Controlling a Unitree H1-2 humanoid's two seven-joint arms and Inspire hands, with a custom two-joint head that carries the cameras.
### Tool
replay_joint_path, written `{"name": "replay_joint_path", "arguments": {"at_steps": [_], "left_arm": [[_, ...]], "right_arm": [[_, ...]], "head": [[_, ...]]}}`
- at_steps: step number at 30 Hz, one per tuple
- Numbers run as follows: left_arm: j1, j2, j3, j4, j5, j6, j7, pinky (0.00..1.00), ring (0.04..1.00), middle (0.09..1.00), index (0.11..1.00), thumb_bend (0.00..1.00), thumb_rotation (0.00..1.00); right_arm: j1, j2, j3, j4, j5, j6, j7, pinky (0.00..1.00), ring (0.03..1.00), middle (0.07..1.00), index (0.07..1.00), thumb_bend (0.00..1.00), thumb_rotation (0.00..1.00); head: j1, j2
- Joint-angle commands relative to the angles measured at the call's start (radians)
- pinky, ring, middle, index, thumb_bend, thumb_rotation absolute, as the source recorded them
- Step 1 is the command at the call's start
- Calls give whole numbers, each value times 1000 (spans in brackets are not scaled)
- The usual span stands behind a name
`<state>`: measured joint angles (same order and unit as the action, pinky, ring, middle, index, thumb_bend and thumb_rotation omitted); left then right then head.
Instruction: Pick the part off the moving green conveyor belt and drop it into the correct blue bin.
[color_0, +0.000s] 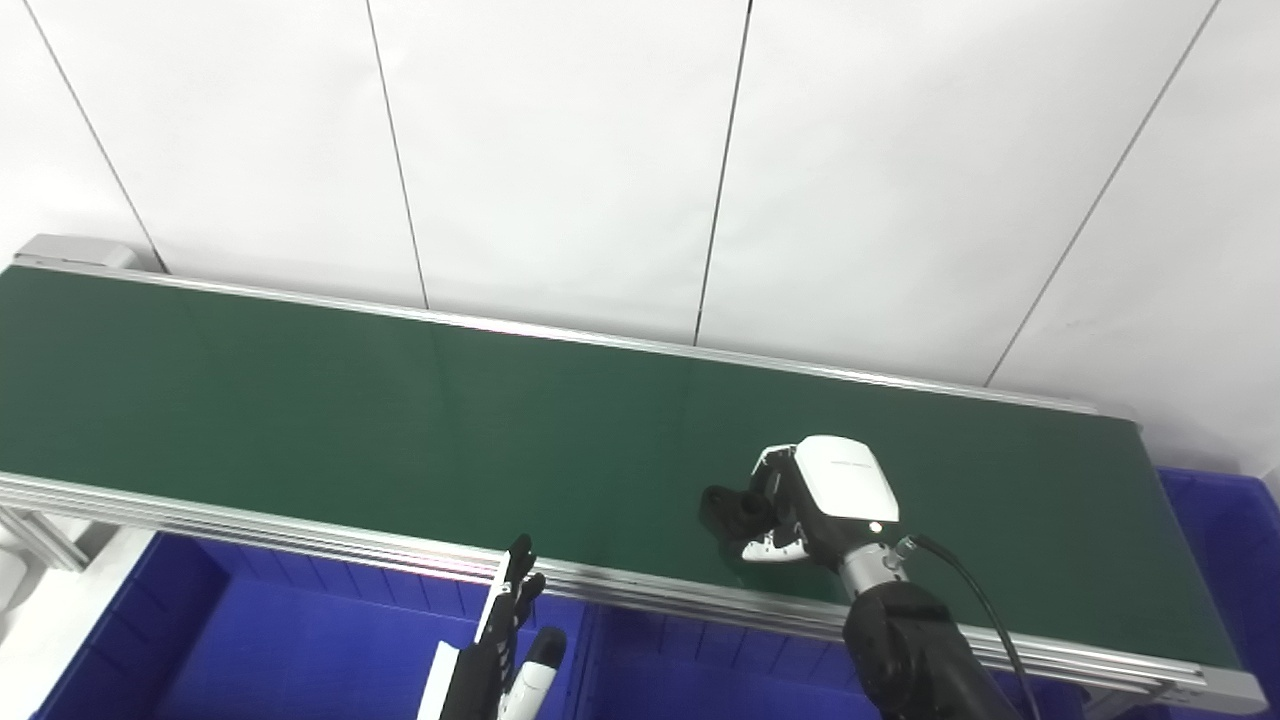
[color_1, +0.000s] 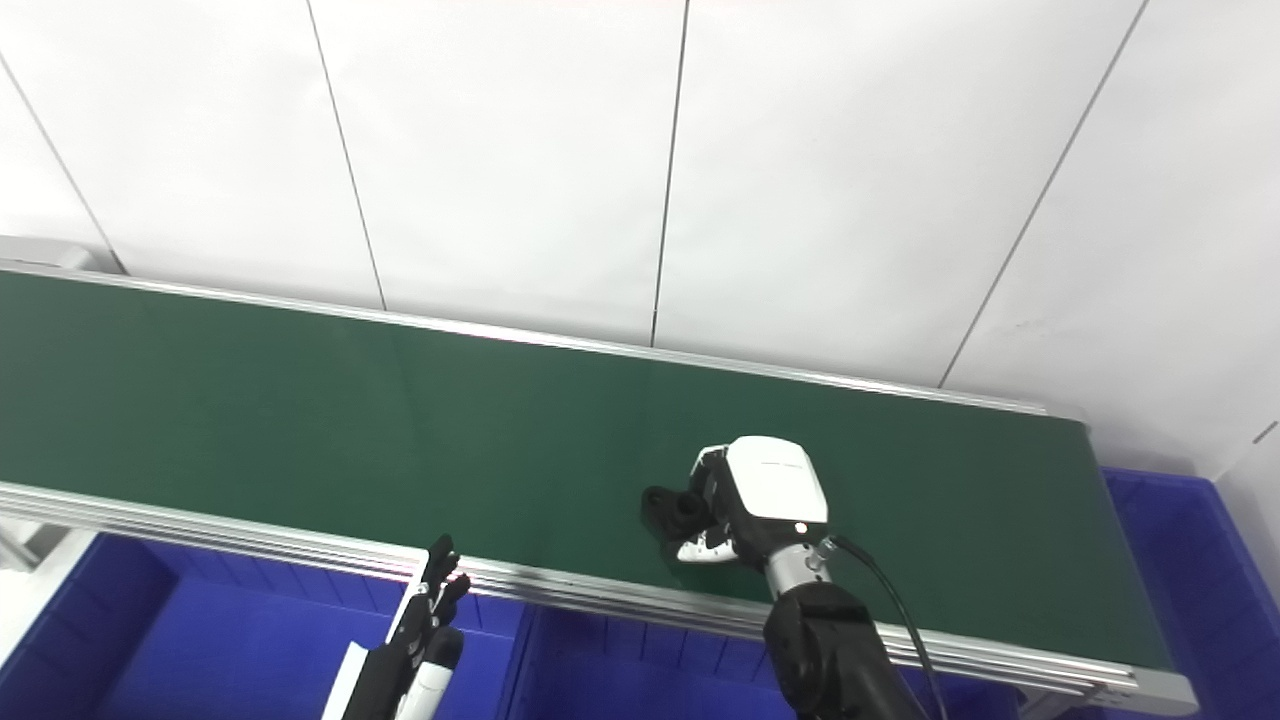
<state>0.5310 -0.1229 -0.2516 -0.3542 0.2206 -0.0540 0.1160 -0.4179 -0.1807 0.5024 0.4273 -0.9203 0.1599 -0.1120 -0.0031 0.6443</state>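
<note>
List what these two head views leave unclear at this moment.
- Black part: its shape is hidden by the right hand, both views.
- Right hand's grip: fingers face away; closure unclear.
- Left hand: cut off by the bottom edge.
- Blue bins: contents hidden by the conveyor belt and frame edges.

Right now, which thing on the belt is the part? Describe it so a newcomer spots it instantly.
Find the long green conveyor belt running in front of the white panelled wall. Towards its right end, near the front aluminium rail, sits the robot's white-backed right hand. The small black lumpy part lies at that hand's fingertips, the only loose thing on the belt; whether it is gripped is unclear.
</note>
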Motion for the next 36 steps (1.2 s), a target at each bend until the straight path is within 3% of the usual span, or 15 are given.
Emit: {"name": "replay_joint_path", "arguments": {"at_steps": [1,5,7,10,19,24,36], "left_arm": [[5,-54,-55,-30,-6,-10,-6,964,954,993,1000,704,960],[5,-50,-53,-32,-11,-8,-10,962,950,987,1000,703,958],[6,-49,-53,-34,-14,-6,-12,962,946,986,1000,703,957],[7,-49,-53,-33,-13,-5,-13,958,942,983,1000,708,959],[5,-50,-52,-29,-12,-12,-19,962,945,981,1000,712,965],[1,-52,-51,-24,-6,-11,-16,953,939,973,1000,711,970],[-8,-57,-52,-12,-11,-12,-17,994,960,987,1000,689,974]], "right_arm": [[42,4,22,45,-12,21,2,246,318,414,488,516,135],[48,-14,60,62,-49,-25,-88,239,298,379,484,519,130],[40,-35,103,73,-90,-55,-150,263,320,398,516,519,27],[30,-53,140,89,-122,-73,-216,253,309,465,490,528,3],[17,-66,139,79,-124,-98,-337,246,308,473,486,529,0],[0,-83,165,85,-161,-116,-418,245,305,400,515,524,0],[-14,-134,189,22,-221,-114,-423,229,284,394,501,526,0]], "head": [[-1,0],[-4,0],[-5,-1],[-5,-2],[-14,-3],[-15,-4],[-24,-13]]}}
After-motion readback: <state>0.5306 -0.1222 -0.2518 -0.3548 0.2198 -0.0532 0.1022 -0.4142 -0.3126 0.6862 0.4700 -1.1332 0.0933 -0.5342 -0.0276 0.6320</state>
